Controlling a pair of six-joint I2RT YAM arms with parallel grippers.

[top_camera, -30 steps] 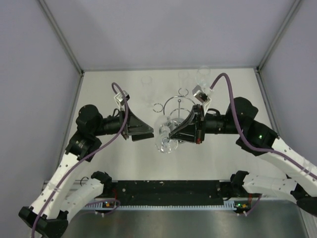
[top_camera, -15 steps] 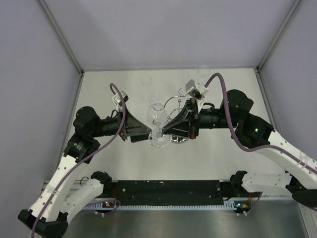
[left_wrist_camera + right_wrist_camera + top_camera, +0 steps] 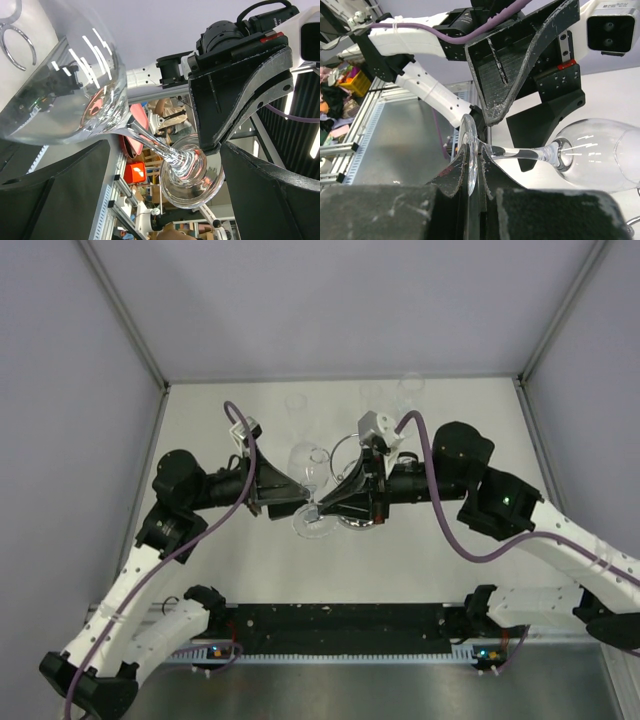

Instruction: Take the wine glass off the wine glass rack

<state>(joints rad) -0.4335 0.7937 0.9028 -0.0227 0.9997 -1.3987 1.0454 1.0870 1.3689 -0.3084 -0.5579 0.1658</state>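
Note:
The clear wine glass [image 3: 310, 465] hangs tilted in the air, bowl toward the back and foot [image 3: 313, 524] toward the front. My right gripper [image 3: 326, 508] is shut on the foot; in the right wrist view its fingers [image 3: 454, 175] pinch the foot's rim [image 3: 469, 145], with the stem and bowl [image 3: 600, 155] running right. My left gripper [image 3: 303, 502] is open, its fingers [image 3: 55, 190] either side of the stem [image 3: 150, 146] without touching. The chrome wine glass rack [image 3: 343, 446] stands just behind the right gripper, its base mostly hidden. One ring loop [image 3: 17, 45] shows in the left wrist view.
Several faint clear glasses [image 3: 295, 405] stand along the back of the white table [image 3: 480, 570]. Grey walls close in the left, right and back. Both arms meet at the table's middle, fingertips nearly touching.
My right gripper has carried the glass left, away from the rack, and kept it bowl toward the back. My left gripper has barely moved, and its open fingers flank the stem.

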